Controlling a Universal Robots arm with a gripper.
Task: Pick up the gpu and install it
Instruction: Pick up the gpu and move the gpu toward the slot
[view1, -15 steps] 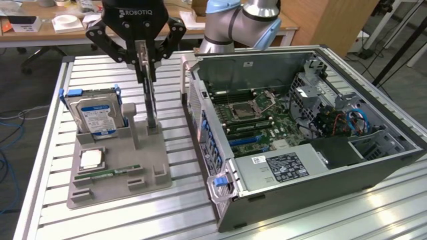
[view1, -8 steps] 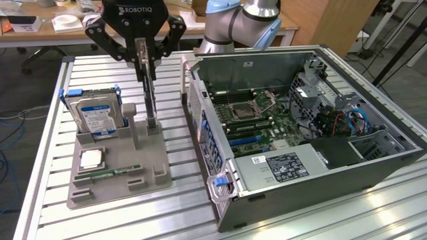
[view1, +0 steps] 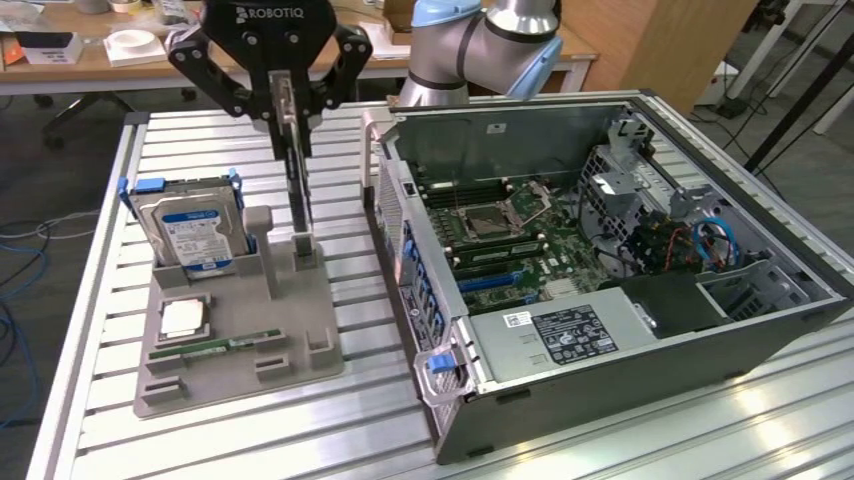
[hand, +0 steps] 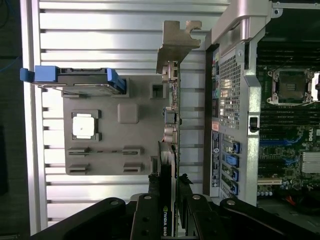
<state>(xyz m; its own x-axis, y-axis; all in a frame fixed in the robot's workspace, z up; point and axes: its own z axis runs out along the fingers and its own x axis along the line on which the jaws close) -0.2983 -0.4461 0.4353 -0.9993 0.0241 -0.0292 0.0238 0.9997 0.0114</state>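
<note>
Bright, even overhead light, white glare on the metal worktop (view1: 747, 420), soft shadow inside the computer case (view1: 627, 400).

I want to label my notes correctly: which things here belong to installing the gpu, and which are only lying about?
Belong to the job: gpu, gripped by the end effector; open computer case; its motherboard.
Just lying about: hard drive, processor chip and RAM stick on the grey tray.
</note>
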